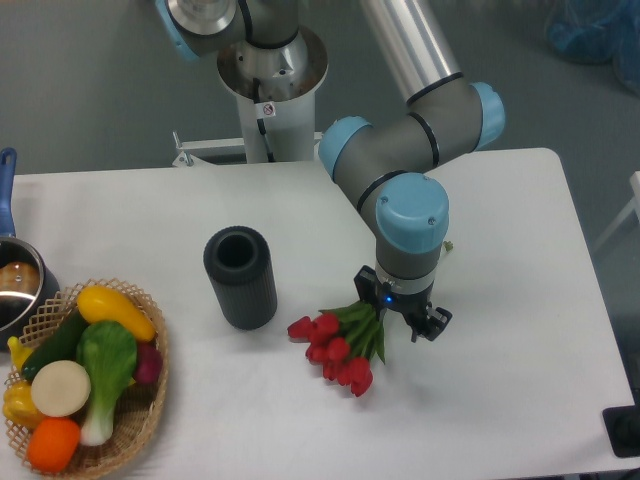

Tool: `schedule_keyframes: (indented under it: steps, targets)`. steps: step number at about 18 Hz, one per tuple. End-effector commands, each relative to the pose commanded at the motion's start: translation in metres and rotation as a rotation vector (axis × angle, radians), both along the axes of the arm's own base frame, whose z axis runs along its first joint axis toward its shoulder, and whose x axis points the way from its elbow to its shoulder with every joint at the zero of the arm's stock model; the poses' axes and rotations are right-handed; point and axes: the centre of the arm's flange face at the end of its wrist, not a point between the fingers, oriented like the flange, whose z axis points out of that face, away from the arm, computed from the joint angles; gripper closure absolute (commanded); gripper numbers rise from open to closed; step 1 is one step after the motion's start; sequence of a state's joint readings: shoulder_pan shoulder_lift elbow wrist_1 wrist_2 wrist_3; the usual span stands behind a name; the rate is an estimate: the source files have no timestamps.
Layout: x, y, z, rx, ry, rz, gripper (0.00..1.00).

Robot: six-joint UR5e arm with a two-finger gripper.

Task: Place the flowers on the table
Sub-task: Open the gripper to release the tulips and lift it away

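I am holding my claw (402, 322) low over the white counter (520, 250), pointing straight down. The tips of the claw are spread open, so it is letting the stems go.

The flowers (335, 345) are just beside my claw, on the side toward the basket. They are red tulips with green stems. The stems are running under my claw and the red buds are fanning out away from it. The bunch is looking like it is lying flat on the counter, or very nearly so. I cannot see for sure if every bud is touching the counter.

The dark cylinder (241, 277) is standing upright farther out on that same side, near the buds but not touching them. The wicker basket (150, 400) of toy vegetables is well apart, way past the cylinder. A pot (15, 290) is sitting behind the basket at the counter's edge.

I am thinking the job is almost done. The flowers are out of the cylinder and down at the counter. What I think is left is to make sure my claw is spread wide, then to lift away without dragging the stems along.
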State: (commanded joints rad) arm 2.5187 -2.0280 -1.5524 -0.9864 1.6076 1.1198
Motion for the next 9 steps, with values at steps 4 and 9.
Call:
schedule_keyframes:
  steps: [4, 9]
  targets:
    - [-0.009, -0.022, 0.02, 0.029, 0.021, 0.026, 0.0]
    - [-0.025, -0.04, 0.022, 0.038, 0.022, 0.063, 0.0]
